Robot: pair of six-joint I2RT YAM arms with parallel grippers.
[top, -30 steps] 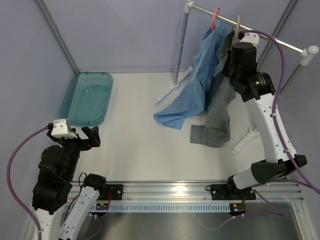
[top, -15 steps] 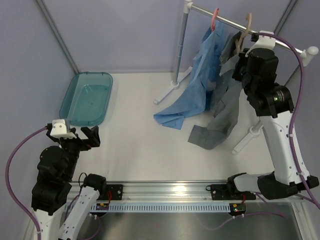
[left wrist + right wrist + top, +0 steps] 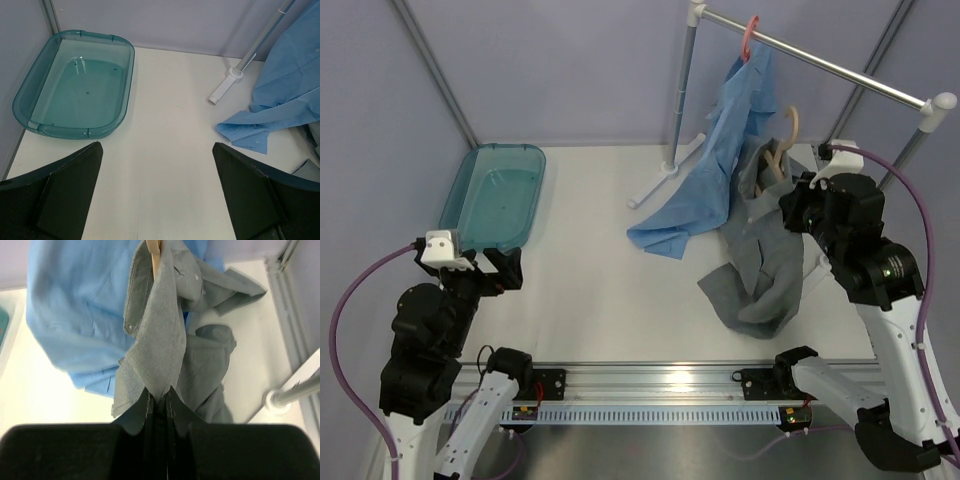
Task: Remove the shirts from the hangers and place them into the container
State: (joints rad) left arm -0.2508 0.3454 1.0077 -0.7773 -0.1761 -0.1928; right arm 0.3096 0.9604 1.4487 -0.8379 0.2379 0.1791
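Right gripper (image 3: 159,405) pinches the grey shirt (image 3: 765,275), tan hanger (image 3: 154,257) lodged inside; carried left to the container (image 3: 70,133), it could drop in too; left gripper (image 3: 157,195) gapes wide

Walls (image 3: 570,70): pale lavender panels, plain.
Table (image 3: 600,300): white, matte, evenly lit.
Rack (image 3: 684,90): grey rail, white feet.

The light blue shirt (image 3: 715,165) and the grey shirt (image 3: 768,275) are plain, without pattern. One hanger (image 3: 747,42) is coral-pink, the other hanger (image 3: 154,250) pale tan. The tub (image 3: 506,147) is translucent teal on a white table (image 3: 610,290).
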